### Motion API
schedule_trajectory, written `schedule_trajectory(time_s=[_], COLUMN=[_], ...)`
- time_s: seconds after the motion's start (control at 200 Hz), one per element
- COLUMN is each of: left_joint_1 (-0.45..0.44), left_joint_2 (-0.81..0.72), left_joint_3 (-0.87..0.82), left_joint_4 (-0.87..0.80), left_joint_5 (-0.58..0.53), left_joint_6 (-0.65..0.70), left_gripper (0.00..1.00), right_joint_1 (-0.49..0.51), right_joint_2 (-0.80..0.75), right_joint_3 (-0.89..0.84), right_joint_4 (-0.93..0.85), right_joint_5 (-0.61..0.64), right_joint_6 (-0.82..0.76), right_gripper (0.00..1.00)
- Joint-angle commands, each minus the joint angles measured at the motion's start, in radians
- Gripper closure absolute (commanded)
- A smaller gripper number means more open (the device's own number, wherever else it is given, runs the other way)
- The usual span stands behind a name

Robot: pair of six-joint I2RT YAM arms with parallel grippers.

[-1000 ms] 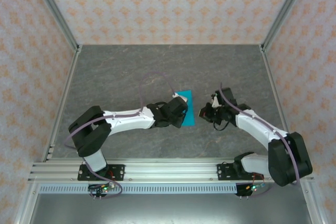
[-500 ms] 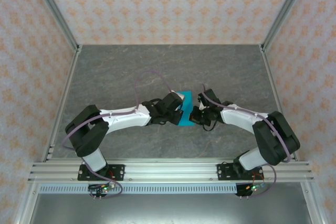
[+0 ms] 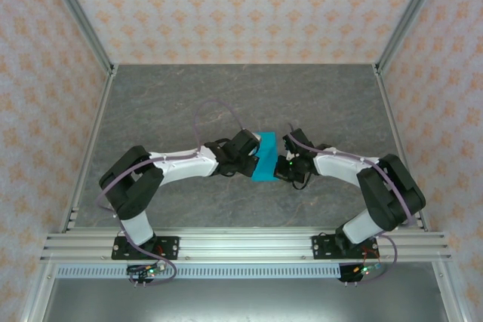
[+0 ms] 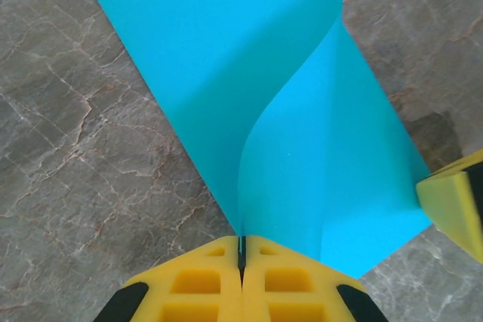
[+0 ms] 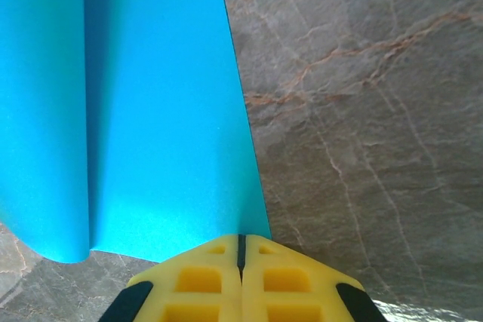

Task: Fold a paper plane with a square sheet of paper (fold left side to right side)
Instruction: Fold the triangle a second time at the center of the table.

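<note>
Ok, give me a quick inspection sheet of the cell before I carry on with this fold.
Surface: grey marbled table.
Job's things: square sheet of paper mid-table, one side lifted in a curl, the rest flat.
Clutter: nothing seen.
Grippers: left gripper shut, apparently pinching the lifted edge; right gripper shut, tips at a corner of the sheet.
Cables: purple cable loops above the left arm, off the paper.
Surroundings: patterned walls, aluminium rail at the near edge.

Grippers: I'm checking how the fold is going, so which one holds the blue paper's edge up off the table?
The left gripper: shut, it pinches a curled-up edge of the paper. The right gripper meets a flat edge.
</note>
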Motion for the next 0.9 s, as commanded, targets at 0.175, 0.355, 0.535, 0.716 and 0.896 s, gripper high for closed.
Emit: schedule_trajectory(time_s=[0.175, 0.355, 0.535, 0.716, 0.896], left_joint_1=[0.011, 0.017, 0.019, 0.018, 0.018], left_joint_2=[0.043, 0.067, 0.084, 0.096, 0.106], left_joint_3=[0.051, 0.065, 0.088, 0.1, 0.106], left_joint_4=[-0.005, -0.008, -0.021, -0.026, -0.029], left_joint_5=[0.0, -0.002, -0.002, -0.006, -0.007], left_joint_6=[0.031, 0.036, 0.045, 0.051, 0.054], left_gripper=[0.95, 0.95, 0.95, 0.95, 0.95], right_joint_1=[0.008, 0.009, 0.01, 0.011, 0.011], right_joint_2=[0.024, 0.027, 0.029, 0.032, 0.033], right_joint_3=[0.007, 0.004, 0.004, 0.004, 0.005], right_joint_4=[-0.063, -0.062, -0.065, -0.068, -0.069], right_joint_5=[0.045, 0.045, 0.045, 0.047, 0.048], right_joint_6=[-0.021, -0.023, -0.026, -0.028, -0.027], right_gripper=[1.0, 1.0, 1.0, 1.0, 1.0])
